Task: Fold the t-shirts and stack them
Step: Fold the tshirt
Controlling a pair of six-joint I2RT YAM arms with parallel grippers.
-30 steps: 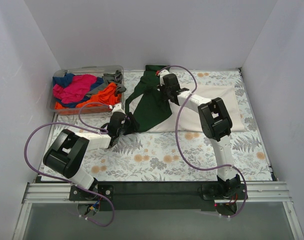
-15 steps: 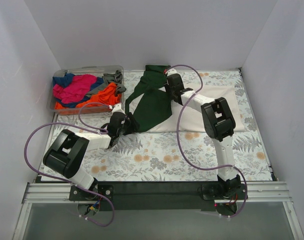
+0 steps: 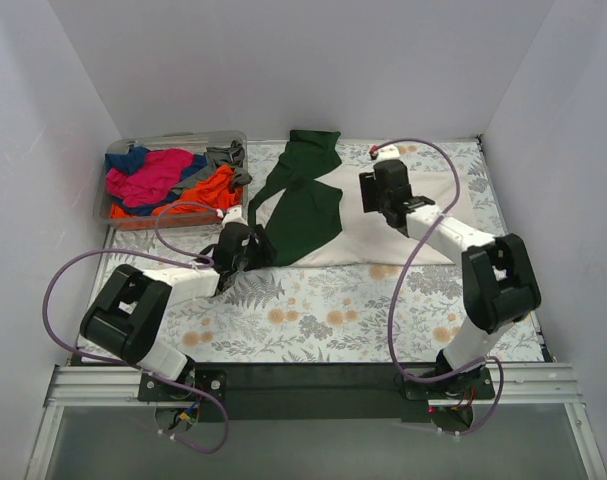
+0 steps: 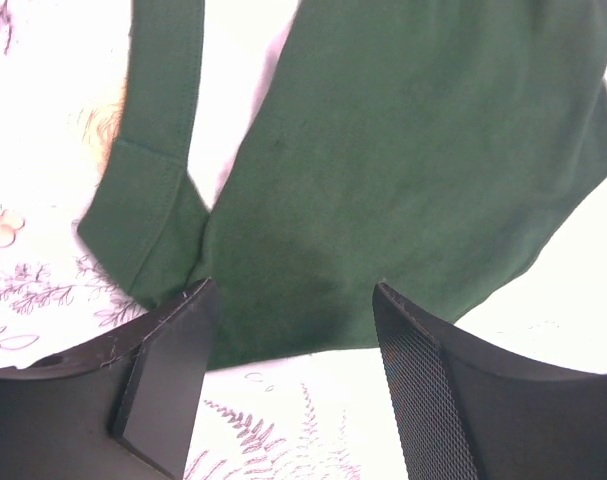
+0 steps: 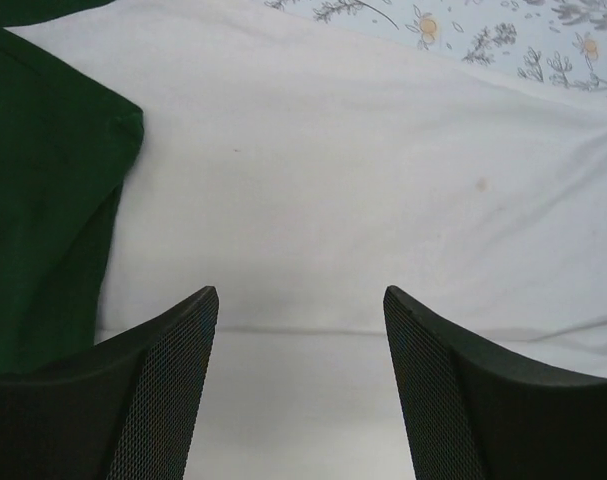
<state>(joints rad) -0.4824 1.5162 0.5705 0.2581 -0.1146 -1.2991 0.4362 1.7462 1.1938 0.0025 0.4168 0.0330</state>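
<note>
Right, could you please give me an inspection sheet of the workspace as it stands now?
Surface: table with a floral cover, partly under cloth.
Job's things: cream t-shirt spread flat at the back, its green sleeve lying over it; other t-shirts heaped in the clear bin, back left.
Clutter: nothing seen.
Grippers: left gripper open at the green sleeve's near edge; right gripper open over the cream cloth.
Cables: purple cables loop from both arms.
Surroundings: plain white walls on three sides.

Cream t-shirt (image 3: 358,238) soft matt cloth, bin (image 3: 183,136) clear glossy plastic, right gripper pads (image 5: 433,400) matt black, mesh-textured.
</note>
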